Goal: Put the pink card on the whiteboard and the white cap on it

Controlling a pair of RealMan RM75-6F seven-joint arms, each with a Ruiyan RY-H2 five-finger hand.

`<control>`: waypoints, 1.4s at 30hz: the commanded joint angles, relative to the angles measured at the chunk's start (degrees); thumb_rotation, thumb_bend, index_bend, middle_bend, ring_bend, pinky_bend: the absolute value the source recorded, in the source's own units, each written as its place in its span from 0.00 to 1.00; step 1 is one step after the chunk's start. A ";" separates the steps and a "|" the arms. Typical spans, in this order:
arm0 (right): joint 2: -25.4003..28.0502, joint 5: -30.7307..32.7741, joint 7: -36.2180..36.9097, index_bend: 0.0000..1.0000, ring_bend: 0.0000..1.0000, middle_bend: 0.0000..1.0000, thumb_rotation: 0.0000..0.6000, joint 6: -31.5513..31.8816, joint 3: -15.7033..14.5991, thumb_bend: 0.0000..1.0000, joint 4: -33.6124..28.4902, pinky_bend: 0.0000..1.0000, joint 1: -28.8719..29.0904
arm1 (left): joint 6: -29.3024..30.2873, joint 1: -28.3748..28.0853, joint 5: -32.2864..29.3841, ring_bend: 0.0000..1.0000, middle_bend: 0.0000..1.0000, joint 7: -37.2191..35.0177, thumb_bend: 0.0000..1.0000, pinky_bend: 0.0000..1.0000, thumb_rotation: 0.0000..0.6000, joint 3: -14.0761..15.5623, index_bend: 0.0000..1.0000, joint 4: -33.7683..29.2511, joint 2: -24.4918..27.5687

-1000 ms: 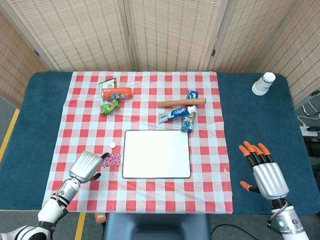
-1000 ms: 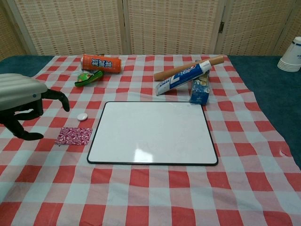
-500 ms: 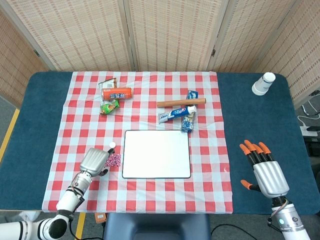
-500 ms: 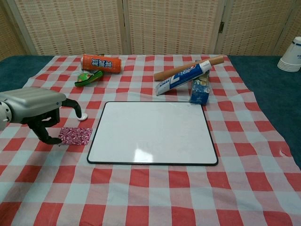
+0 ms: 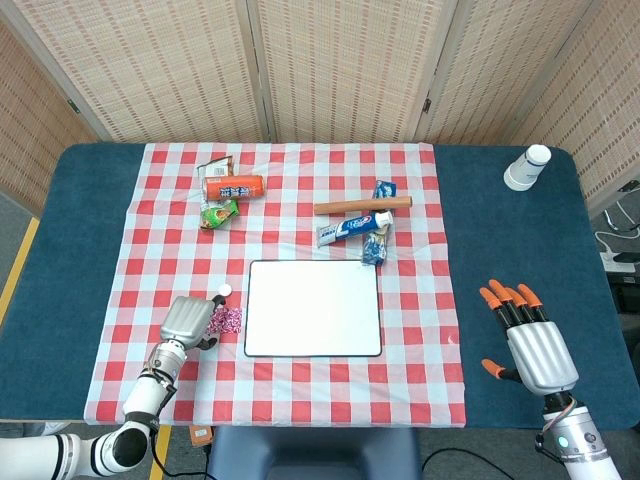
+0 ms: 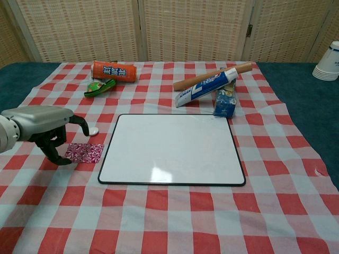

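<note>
1. Left hand [image 6: 39, 123]: the fingers are curled downward with dark fingertips [image 6: 62, 160] at the left edge of the pink card [image 6: 83, 152]. The fingers are narrow, with a small gap between thumb and the others. Whether they touch the card cannot be told; the card lies flat on the cloth and is not lifted.
2. In the head view the left hand [image 5: 187, 322] covers the left part of the pink card [image 5: 228, 320], near the front-left part of the tablecloth [image 5: 300, 395].
3. The pink card lies just beside the left edge of the whiteboard [image 6: 172, 149], apart from it and not on it.
4. The white cap [image 6: 93, 130] rests on the cloth just behind the card, beside the rear-left corner of the whiteboard and close to the left hand's index finger.
5. The whiteboard [image 5: 313, 308] sits in the middle of the checked tablecloth with nothing on it.
6. Right hand [image 5: 528, 342]: fingers spread wide and straight, orange fingertips [image 5: 508, 296] pointing toward the rear edge, holding nothing. It is over the blue table [image 5: 500, 230] near the front-right corner, well apart from the whiteboard.
7. Behind the whiteboard: a toothpaste tube [image 6: 206, 86] leaning on a wooden rolling pin [image 6: 212, 75], with a blue packet [image 6: 224, 101] touching the board's rear-right corner.
8. Toward the rear-left of the cloth: an orange can [image 6: 114, 71] on its side and a green packet [image 6: 99, 87].
9. A stack of paper cups [image 5: 526, 167] stands near the rear-right corner of the table.
</note>
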 commanded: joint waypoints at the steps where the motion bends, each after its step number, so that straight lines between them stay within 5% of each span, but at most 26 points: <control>1: 0.09 0.01 0.16 0.00 0.00 0.00 0.94 0.02 0.01 0.00 -0.04 0.08 0.02 | 0.23 -0.97 -2.29 1.00 0.90 0.24 0.24 0.96 1.00 0.55 0.26 0.05 -0.42; 42: 0.55 0.31 1.24 0.00 0.00 0.00 0.94 -0.27 -0.01 0.00 0.20 0.08 0.44 | 3.51 -4.56 -7.99 1.00 0.93 -1.62 0.24 0.98 1.00 1.83 0.30 4.40 -4.20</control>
